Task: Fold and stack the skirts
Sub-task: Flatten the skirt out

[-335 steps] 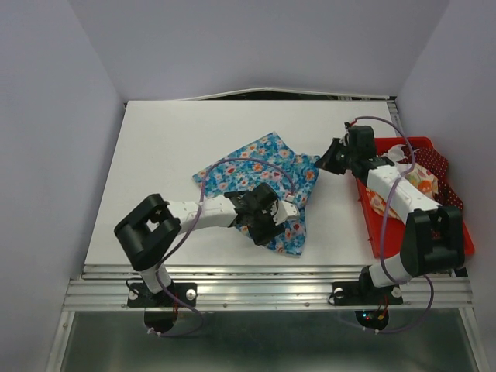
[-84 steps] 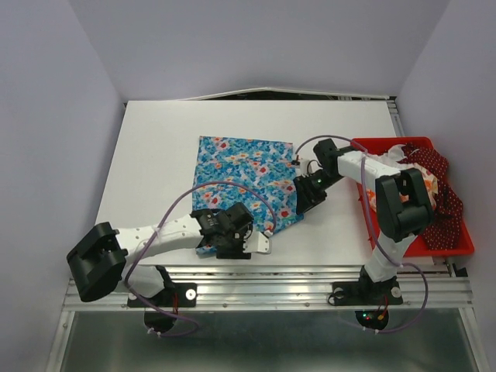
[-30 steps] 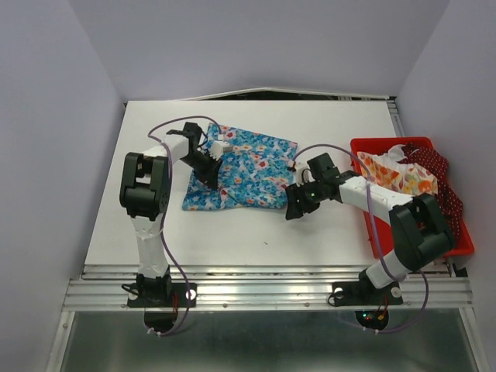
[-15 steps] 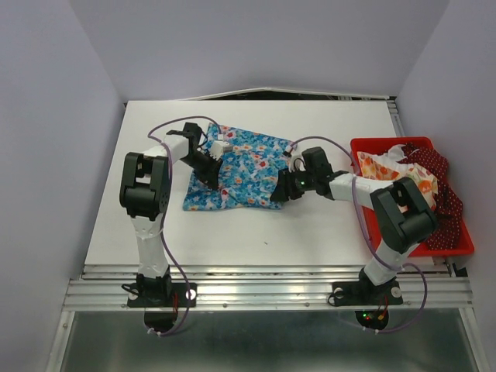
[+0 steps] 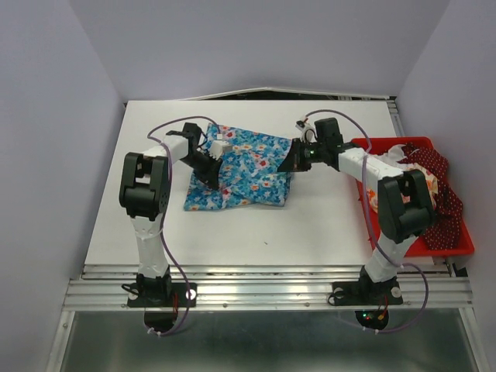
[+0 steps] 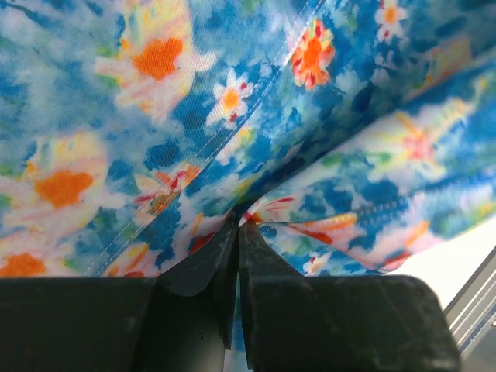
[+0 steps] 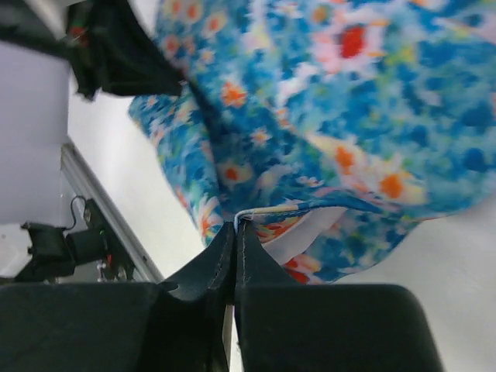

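Note:
The blue flowered skirt (image 5: 248,170) lies folded on the white table (image 5: 170,232). My left gripper (image 5: 213,153) is shut on its left part; in the left wrist view (image 6: 237,221) the cloth is pinched between the jaws. My right gripper (image 5: 294,159) is shut on the skirt's right edge and holds it lifted; in the right wrist view (image 7: 235,225) a hem sits between the jaws and the skirt (image 7: 372,101) hangs beyond. The cream-white skirt with orange flowers (image 5: 391,172) and the dark red dotted skirt (image 5: 438,182) lie in the red tray (image 5: 457,246).
The red tray stands at the table's right edge. Grey walls close in the table on the left, back and right. A metal rail (image 5: 263,291) runs along the near edge, by the arm bases.
My right gripper has carried the skirt's lower right edge to the left, folding it over. My left gripper has moved toward the back and closed on the skirt.

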Controlling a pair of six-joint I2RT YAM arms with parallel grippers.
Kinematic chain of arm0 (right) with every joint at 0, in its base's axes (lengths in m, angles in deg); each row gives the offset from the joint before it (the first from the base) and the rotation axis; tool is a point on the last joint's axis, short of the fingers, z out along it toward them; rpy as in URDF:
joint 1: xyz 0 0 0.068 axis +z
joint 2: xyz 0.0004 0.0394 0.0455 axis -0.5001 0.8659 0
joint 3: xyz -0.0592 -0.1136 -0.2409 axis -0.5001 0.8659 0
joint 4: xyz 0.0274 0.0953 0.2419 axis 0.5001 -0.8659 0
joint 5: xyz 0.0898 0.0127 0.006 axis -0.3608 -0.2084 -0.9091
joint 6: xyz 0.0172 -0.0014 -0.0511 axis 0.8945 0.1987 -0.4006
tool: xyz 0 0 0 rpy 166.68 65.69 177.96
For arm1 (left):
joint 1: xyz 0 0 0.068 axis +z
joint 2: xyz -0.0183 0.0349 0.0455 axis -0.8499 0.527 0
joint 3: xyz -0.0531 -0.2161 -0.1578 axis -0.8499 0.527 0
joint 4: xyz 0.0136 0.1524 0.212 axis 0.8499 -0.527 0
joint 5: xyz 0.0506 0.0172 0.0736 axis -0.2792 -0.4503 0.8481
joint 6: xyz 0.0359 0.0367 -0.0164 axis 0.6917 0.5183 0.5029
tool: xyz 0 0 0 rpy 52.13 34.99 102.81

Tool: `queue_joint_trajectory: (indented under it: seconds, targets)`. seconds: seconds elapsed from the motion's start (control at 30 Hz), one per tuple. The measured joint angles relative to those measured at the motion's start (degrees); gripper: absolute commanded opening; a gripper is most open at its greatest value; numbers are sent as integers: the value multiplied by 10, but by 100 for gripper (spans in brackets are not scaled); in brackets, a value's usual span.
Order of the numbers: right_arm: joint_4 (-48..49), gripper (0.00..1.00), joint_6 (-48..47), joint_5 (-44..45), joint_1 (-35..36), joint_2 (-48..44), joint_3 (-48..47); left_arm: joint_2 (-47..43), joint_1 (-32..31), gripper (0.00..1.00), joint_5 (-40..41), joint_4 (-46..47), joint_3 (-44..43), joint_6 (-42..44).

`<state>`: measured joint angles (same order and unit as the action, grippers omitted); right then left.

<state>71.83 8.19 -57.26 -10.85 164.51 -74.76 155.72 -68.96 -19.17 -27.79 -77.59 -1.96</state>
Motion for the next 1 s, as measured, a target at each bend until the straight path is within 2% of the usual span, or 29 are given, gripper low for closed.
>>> queue_joint_trajectory:
  seconds: [0.27,0.53,0.6,0.63,0.7,0.77,0.8,0.83,0.87,0.9,1.0]
  targets:
    - [-40,1,26,48,-26,205,-77,-10,0,16,5,17,15,-6]
    - [-126,5,-23,50,-23,169,-87,-60,-1,14,39,47,71,6]
    - [-148,9,-41,52,-23,145,-83,-89,-4,14,46,46,99,14]
    - [-165,13,-54,53,-22,128,-82,-114,-7,14,49,47,115,21]
    - [-187,27,-75,57,-21,99,-82,-172,-19,17,52,39,141,40]
    - [-214,48,-96,66,-21,73,-83,-228,-35,22,57,31,158,58]
    - [-225,56,-105,69,-21,68,-85,-253,-44,32,59,26,166,69]
    - [-240,67,-116,72,-21,64,-90,-294,-61,38,61,16,178,87]
    - [-249,70,-125,73,-22,64,-96,-325,-75,43,62,7,191,105]
    - [-264,72,-133,75,-22,65,-104,-359,-96,54,61,-10,204,127]
    - [-323,73,-179,89,-22,82,-146,-425,-158,62,67,-53,255,175]
